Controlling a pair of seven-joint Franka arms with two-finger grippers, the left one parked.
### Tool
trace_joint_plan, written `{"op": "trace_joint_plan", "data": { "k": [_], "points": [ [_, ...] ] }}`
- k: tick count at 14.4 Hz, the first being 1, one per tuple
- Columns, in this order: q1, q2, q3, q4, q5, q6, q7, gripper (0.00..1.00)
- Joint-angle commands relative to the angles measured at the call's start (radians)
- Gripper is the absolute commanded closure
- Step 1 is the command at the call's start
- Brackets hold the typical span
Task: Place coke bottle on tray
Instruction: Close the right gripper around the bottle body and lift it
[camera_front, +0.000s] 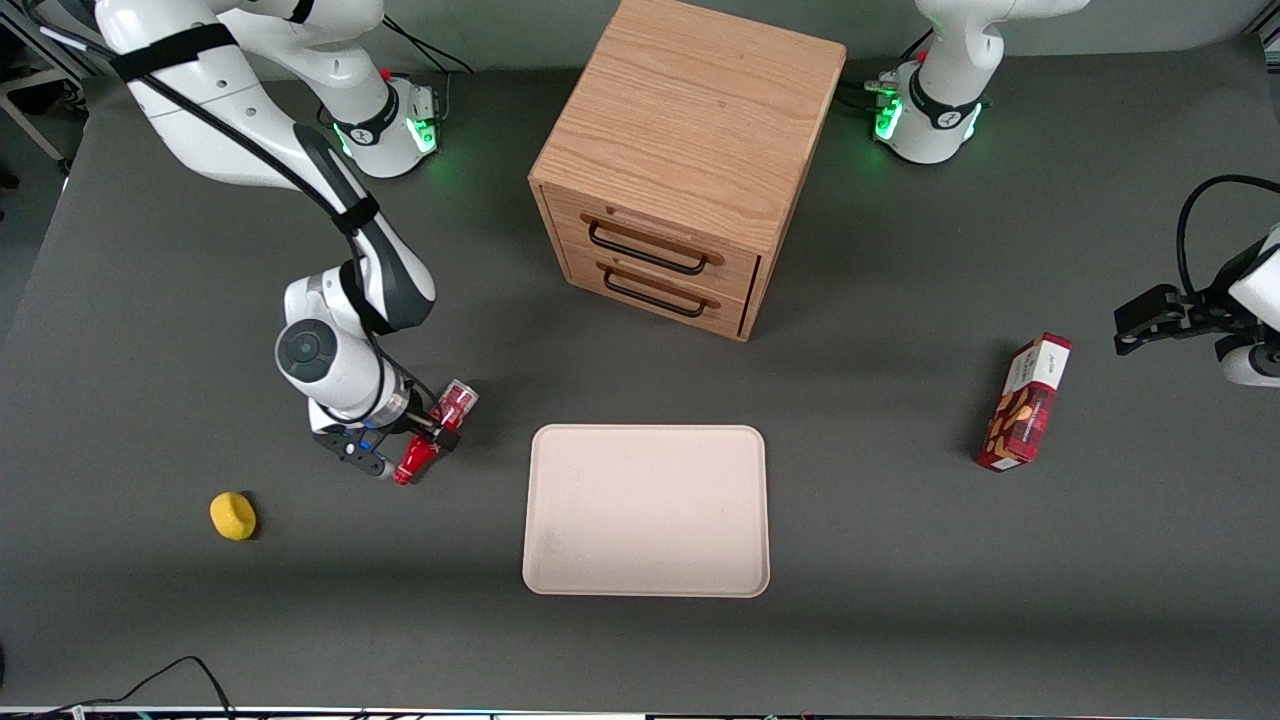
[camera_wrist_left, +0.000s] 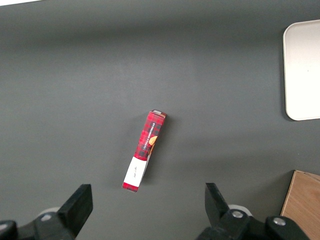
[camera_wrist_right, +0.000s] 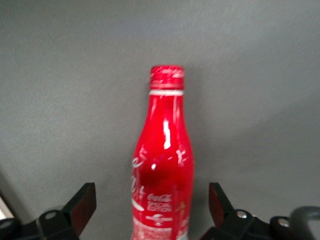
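The coke bottle (camera_front: 440, 430) is a slim red bottle with a red cap, lying on the dark table toward the working arm's end. The beige tray (camera_front: 647, 510) lies flat beside it, a short gap away, with nothing on it. My right gripper (camera_front: 425, 440) is just above the bottle. In the right wrist view the bottle (camera_wrist_right: 162, 165) lies between the two fingers of the gripper (camera_wrist_right: 151, 205). The fingers are open, with a gap on each side of the bottle. The bottle's base is out of that view.
A wooden two-drawer cabinet (camera_front: 680, 160) stands farther from the front camera than the tray. A yellow round object (camera_front: 233, 516) lies near the gripper. A red snack box (camera_front: 1025, 402) lies toward the parked arm's end and shows in the left wrist view (camera_wrist_left: 145, 150).
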Motion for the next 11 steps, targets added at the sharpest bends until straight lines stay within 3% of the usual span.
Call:
{"op": "trace_joint_plan", "data": {
  "k": [1, 8, 11],
  "points": [
    [0.013, 0.038, -0.006, 0.021, -0.028, 0.033, 0.048, 0.00],
    [0.013, 0.046, -0.013, 0.018, -0.045, 0.047, 0.048, 0.00],
    [0.013, 0.046, -0.014, 0.014, -0.059, 0.049, 0.048, 0.06]
  ]
}}
